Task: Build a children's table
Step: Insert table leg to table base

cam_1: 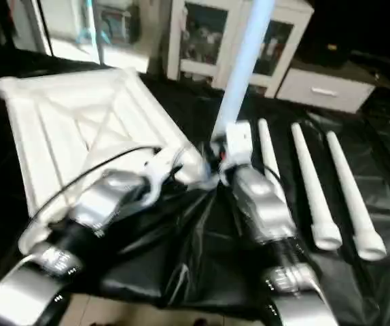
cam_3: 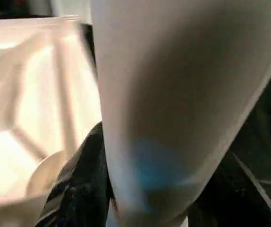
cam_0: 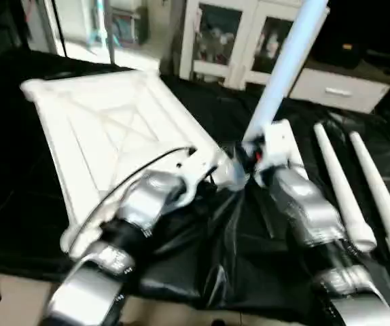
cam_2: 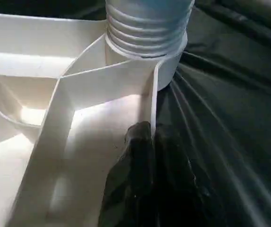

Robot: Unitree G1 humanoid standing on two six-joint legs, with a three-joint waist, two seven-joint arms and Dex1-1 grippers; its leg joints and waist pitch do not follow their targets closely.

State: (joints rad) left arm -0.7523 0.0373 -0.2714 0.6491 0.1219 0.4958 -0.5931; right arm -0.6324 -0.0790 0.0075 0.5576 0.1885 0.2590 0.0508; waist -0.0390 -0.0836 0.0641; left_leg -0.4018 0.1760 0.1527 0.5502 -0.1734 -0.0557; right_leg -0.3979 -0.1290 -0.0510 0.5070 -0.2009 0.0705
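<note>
Your right gripper [cam_3: 140, 208] clamps a leg [cam_0: 287, 64] standing upright in the tabletop's [cam_0: 107, 129] near corner socket [cam_2: 166, 71]; your left gripper [cam_2: 152, 142] pinches the rim beside it.

The upright leg [cam_0: 287, 64] runs off the picture's top edge — its far end is cut away. Its foot is hidden behind the right gripper [cam_0: 253, 157], and the tabletop [cam_0: 107, 129] corner beside that gripper is blurred — lost under the forearm.
</note>
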